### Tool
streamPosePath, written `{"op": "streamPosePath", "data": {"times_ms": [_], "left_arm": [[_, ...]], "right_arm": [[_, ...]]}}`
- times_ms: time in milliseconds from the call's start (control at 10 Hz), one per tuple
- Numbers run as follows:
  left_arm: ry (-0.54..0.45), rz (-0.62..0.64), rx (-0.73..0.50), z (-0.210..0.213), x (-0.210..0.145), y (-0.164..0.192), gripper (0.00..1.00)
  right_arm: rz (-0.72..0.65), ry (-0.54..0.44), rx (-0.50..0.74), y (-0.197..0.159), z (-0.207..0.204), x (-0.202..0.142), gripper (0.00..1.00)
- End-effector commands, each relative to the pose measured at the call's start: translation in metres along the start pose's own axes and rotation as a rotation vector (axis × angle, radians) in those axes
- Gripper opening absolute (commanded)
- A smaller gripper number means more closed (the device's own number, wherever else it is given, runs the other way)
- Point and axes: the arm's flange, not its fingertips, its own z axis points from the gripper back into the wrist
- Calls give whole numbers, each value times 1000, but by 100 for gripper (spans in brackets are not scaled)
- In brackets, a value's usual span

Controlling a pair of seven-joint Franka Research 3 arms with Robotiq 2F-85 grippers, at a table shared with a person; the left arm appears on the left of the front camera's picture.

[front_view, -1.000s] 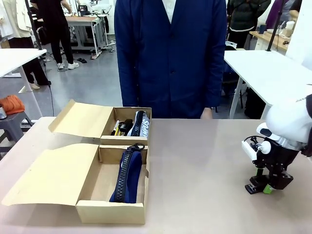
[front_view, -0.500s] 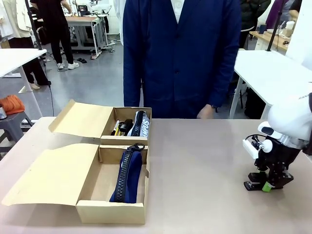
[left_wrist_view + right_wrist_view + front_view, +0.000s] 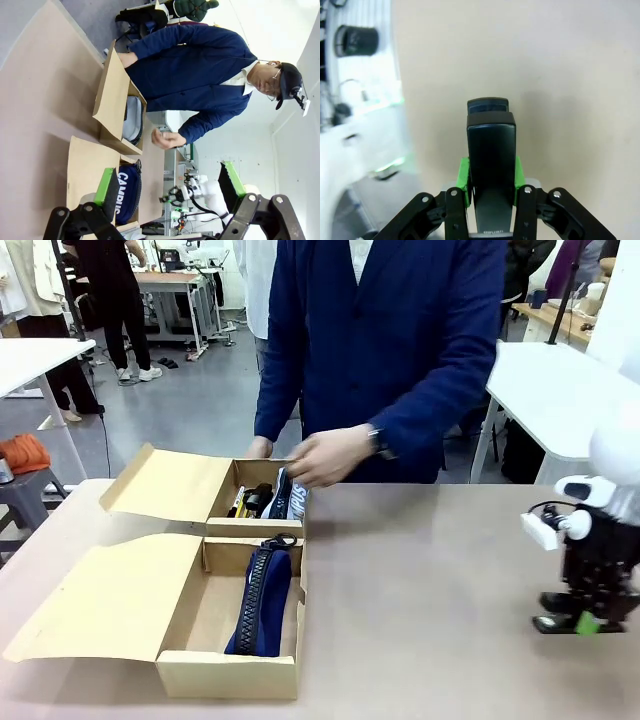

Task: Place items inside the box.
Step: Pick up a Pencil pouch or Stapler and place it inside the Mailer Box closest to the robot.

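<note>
Right wrist view: right claw (image 3: 491, 178) is clamped on a long black plastic stapler (image 3: 490, 135), which juts forward between its green pads. Held off-centre, the stapler may pivot or slip during lifting.

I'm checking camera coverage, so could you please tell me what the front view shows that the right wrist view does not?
Front view adds: the open near box holding a navy pencil case, and the open far box with the person's hands at it. Right wrist view adds: the green pads pressed against both sides of the stapler. Both: the right gripper shut on the black stapler, over the table.
</note>
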Motion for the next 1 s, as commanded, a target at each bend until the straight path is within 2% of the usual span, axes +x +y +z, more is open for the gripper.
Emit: {"op": "streamPosePath", "data": {"times_ms": [0,200,300,500,600,700,800,900], "left_arm": [[-7,-14,-23,0,0,0,100],[-7,-14,-23,0,0,0,100],[-7,-14,-23,0,0,0,100],[-7,-14,-23,0,0,0,100],[-7,-14,-23,0,0,0,100],[-7,-14,-23,0,0,0,100],[-7,-14,-23,0,0,0,100],[-7,-14,-23,0,0,0,100]], "right_arm": [[-117,38,-44,113,40,0,0],[-208,-16,-144,155,59,-13,0],[-123,22,-27,80,65,-2,23],[-123,22,-27,80,65,-2,23],[-139,-6,-65,119,85,-3,37],[-212,-32,-72,111,85,20,37],[-384,-137,-49,94,90,59,37],[-540,-129,-34,79,89,104,37]]}}
